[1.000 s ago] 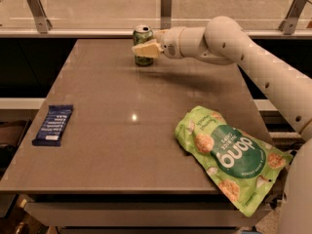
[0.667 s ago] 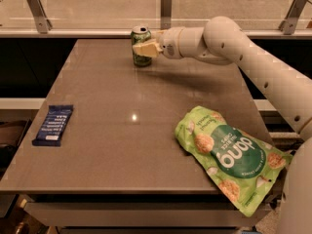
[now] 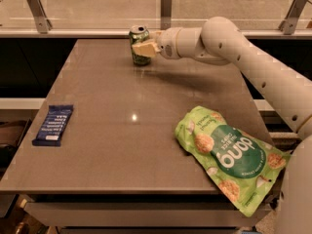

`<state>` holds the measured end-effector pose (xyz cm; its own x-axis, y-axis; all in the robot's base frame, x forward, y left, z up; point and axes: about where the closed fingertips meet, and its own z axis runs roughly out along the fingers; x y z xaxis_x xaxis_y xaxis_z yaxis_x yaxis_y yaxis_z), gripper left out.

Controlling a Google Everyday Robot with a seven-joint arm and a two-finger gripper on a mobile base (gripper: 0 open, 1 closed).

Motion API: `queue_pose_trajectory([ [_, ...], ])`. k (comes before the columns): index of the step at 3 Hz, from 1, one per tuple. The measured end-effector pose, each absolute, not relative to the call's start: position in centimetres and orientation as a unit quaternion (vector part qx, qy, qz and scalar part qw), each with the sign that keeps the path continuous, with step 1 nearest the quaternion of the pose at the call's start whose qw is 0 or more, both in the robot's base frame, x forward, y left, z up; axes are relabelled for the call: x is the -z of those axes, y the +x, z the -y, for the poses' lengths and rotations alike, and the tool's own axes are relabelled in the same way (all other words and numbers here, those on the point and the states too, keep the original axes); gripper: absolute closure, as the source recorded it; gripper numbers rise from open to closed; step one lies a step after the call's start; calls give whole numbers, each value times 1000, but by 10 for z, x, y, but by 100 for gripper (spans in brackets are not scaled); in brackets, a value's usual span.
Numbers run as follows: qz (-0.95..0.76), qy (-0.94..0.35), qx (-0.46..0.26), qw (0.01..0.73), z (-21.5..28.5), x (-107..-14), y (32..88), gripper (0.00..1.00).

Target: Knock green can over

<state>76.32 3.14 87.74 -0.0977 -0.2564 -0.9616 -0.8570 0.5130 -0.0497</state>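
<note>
The green can (image 3: 138,39) stands upright near the far edge of the table (image 3: 122,126), left of the middle. It is a small can with a silver top rim. My gripper (image 3: 145,48) reaches in from the right on the white arm (image 3: 229,48) and sits against the can's right side, partly covering it. The can's middle right part is hidden behind the gripper.
A large flat green snack bag printed "dang" (image 3: 229,155) lies at the front right, overhanging the table's corner. A dark blue wrapped bar (image 3: 53,125) lies near the left edge. A glass rail with metal posts (image 3: 166,6) runs behind the table.
The gripper has edged slightly left against the can. The can stays upright in about the same place.
</note>
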Motion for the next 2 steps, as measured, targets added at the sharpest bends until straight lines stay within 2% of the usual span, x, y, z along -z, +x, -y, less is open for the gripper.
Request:
queue_pose_trajectory([
  [2, -696, -408, -272, 525, -28, -880, 759, 100],
])
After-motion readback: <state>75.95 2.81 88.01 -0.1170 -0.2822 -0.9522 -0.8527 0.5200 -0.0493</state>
